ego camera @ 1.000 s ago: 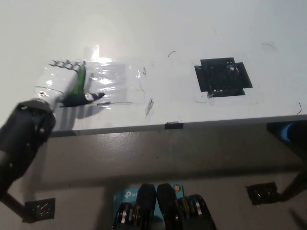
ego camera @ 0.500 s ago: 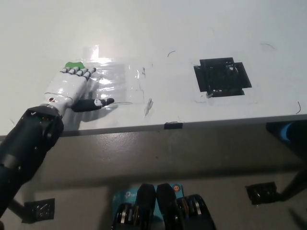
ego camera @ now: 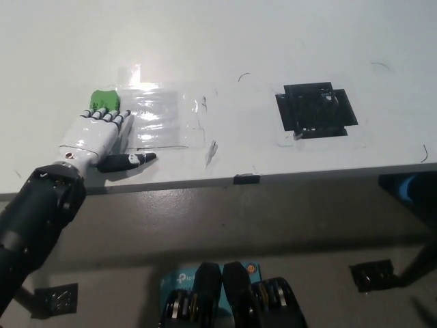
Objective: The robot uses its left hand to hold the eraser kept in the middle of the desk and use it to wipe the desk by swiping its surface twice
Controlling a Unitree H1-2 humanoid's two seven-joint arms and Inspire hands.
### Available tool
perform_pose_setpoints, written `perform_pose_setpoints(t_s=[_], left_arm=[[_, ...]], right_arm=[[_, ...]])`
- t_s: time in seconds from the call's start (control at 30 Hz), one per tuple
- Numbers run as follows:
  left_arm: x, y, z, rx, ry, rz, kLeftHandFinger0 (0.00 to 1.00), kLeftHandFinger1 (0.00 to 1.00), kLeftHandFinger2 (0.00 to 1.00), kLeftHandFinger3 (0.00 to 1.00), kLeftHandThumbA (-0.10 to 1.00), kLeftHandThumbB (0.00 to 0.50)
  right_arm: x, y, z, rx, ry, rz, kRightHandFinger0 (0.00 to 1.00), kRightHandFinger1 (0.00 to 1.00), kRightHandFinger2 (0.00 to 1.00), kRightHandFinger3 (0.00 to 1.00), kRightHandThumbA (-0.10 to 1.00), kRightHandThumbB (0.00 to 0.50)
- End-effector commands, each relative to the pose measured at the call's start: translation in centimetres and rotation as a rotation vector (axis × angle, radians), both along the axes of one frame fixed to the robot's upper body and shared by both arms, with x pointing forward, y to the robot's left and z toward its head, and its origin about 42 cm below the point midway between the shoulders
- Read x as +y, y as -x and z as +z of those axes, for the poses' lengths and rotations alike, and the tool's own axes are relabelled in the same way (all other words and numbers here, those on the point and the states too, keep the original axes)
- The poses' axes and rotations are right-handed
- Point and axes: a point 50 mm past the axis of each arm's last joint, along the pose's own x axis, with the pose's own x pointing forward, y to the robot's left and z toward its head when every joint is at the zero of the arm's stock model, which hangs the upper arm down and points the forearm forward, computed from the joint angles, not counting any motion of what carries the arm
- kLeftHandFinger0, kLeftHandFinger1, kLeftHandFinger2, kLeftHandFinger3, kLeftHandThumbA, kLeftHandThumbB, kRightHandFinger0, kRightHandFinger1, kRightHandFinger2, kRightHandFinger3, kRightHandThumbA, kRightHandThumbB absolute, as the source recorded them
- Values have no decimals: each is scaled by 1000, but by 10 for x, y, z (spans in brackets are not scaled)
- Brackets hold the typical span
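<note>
**White hand flat by the green eraser on the pale surface**

The white left hand (ego camera: pixel 95 137) lies palm-down near the front left edge of the white desk surface (ego camera: pixel 225 41). Its fingers (ego camera: pixel 109 117) are stretched out and slightly apart, holding nothing, with the dark thumb pointing off to the right. One small green block eraser (ego camera: pixel 104 100) sits just past the fingertips, touching or nearly touching them; which one, the view does not settle.

Right beside the hand and eraser lies one glossy clear plastic sheet (ego camera: pixel 164 119), taped flat. Well apart to the right is one square black tape patch (ego camera: pixel 316 109). A few thin dark scribble marks (ego camera: pixel 244 76) dot the surface, and one short black tape strip (ego camera: pixel 246 179) sits on the front edge.

Behind the eraser the surface runs bare to the picture's top. The right hand is out of view.
</note>
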Motion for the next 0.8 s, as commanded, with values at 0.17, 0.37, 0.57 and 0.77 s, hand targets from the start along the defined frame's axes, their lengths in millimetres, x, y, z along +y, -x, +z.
perform_pose_setpoints(t_s=[0.17, 0.37, 0.57, 0.77], left_arm=[[-6, 3, -12, -8, 136, 7, 1000, 1000, 1000, 1000, 1000, 432], [-20, 15, -44, 21, 285, 33, 1000, 1000, 1000, 1000, 1000, 410], [-35, 26, -78, 85, 356, 77, 1000, 1000, 1000, 1000, 1000, 426], [-40, 24, -84, 127, 338, 110, 1000, 1000, 1000, 1000, 1000, 395]], right_arm=[[-4, -9, 21, -83, 16, -10, 1000, 1000, 1000, 1000, 1000, 185], [-5, -8, 21, -102, 15, -27, 1000, 1000, 1000, 1000, 1000, 179], [-6, -8, 19, -98, 5, -27, 1000, 1000, 1000, 1000, 1000, 194], [-4, -10, 22, -105, 23, -30, 1000, 1000, 1000, 1000, 1000, 181]])
